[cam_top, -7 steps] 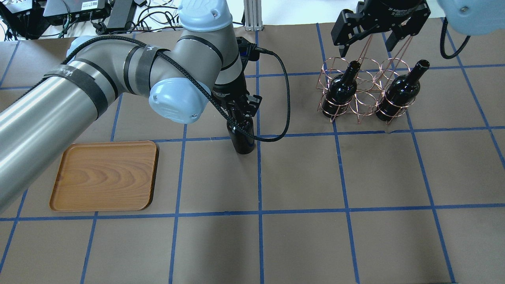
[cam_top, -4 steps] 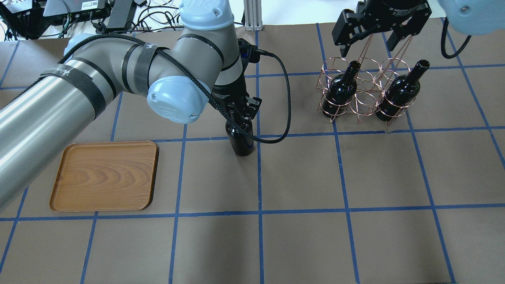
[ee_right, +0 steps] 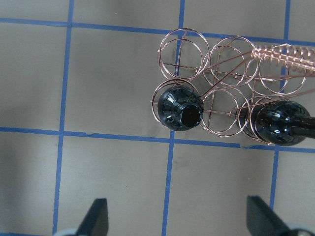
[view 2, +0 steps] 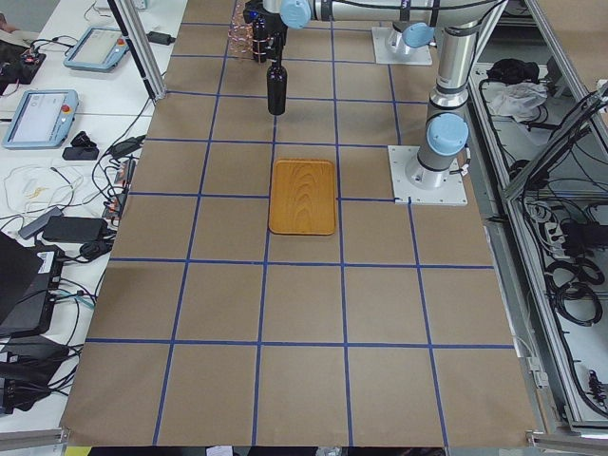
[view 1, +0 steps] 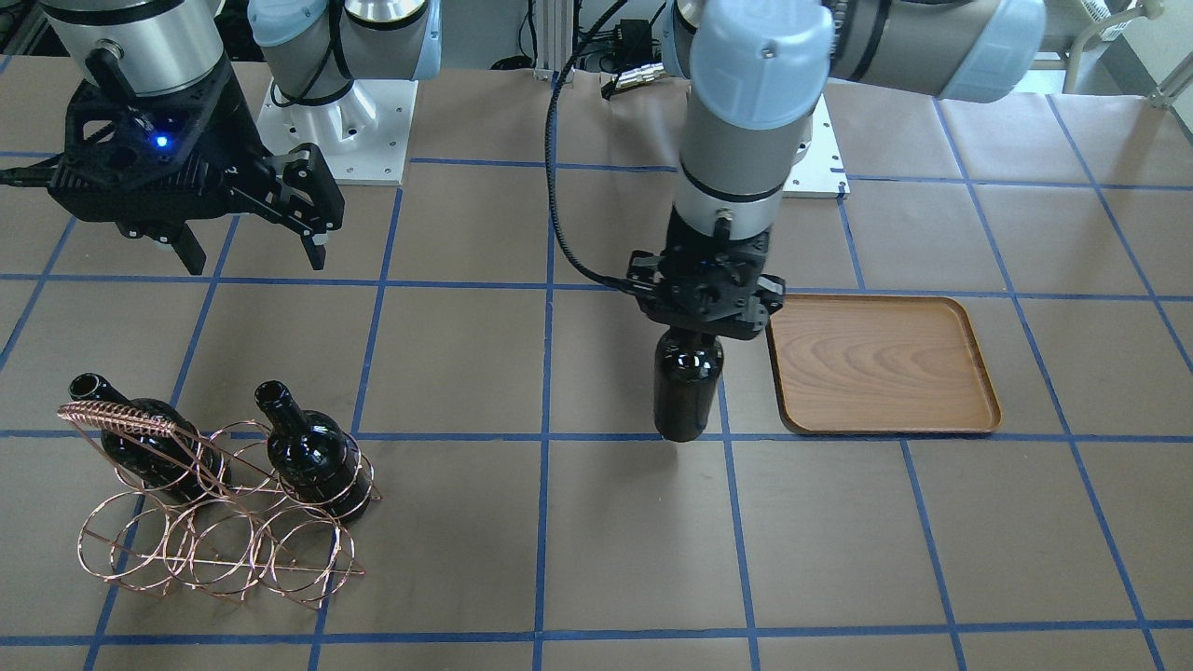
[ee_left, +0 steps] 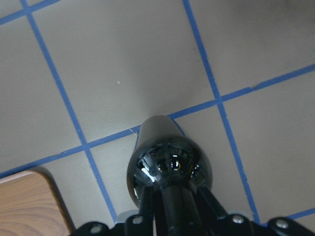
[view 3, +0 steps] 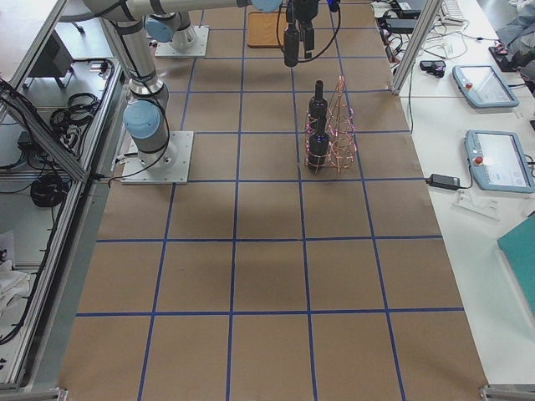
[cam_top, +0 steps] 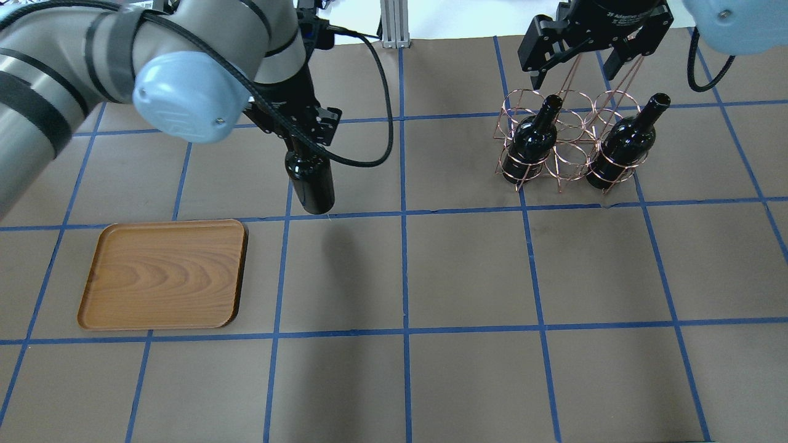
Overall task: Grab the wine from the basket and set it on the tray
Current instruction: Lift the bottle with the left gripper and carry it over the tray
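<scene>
the step in hand is the carry: the left gripper has its jaws pinched on the neck of the wine, which hangs straight down beneath them, base lowest, and judging by its offset shadow in the overhead view it seems lifted clear of the table. the tray is not under the jaws yet; it lies off to one side of them, with a strip of bare table between, and the left wrist view catches only a rounded wooden corner at the edge of the frame. the next move, as i judge it, calls for a sideways travel until the bottle's base is over the middle of the tray, then a slow vertical lowering, and the jaws parting only once the base sits flat inside the low rim. held by the neck alone, the long body could swing, so a gentle stop would matter. the wine is dark, nearly black glass, glossy with bright reflections on its rounded shoulder, and carries no label. the right gripper holds nothing, its jaws spread wide, and it hovers above the basket, where two other bottles lean in the copper rings below and ahead of those fingertips.
</scene>
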Available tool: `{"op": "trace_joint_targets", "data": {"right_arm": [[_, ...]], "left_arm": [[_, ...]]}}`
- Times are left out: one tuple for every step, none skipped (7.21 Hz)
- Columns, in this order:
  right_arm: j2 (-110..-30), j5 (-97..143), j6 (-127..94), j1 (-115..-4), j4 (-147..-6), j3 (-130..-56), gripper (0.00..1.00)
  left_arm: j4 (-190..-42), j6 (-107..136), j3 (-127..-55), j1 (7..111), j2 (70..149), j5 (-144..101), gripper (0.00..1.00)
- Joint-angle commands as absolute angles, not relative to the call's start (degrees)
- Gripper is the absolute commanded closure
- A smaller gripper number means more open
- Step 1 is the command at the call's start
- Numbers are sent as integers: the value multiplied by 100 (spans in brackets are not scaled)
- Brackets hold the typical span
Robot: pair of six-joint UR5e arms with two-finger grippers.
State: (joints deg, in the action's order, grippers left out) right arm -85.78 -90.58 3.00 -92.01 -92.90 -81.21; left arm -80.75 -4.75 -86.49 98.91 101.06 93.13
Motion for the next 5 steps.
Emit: {"op": "trace_joint_targets", "data": {"right_arm": [[-8578,-9062,299,-9202,-9290,-8121,0],[-8578,-9053,299,-9202,-9290,-8121,0],[-8578,-9053,299,-9202,-9290,-8121,0],[-8578,-9035,299,-9202,-9290,-8121,0],[-8578,-9053,299,-9202,-9299,-8147,0]], "left_arm": [[-8200,-1412,-8701,8925,9810,9351,100],[-8270,-1633,-8823,8608,9713,9334,100],[-8175,-2479,-9190,8178,9625,9299,100],[-8174,-3105,-9454,7756,9459,9325,100],[-8183,-3468,-9561,7439,9353,9308,100]]}}
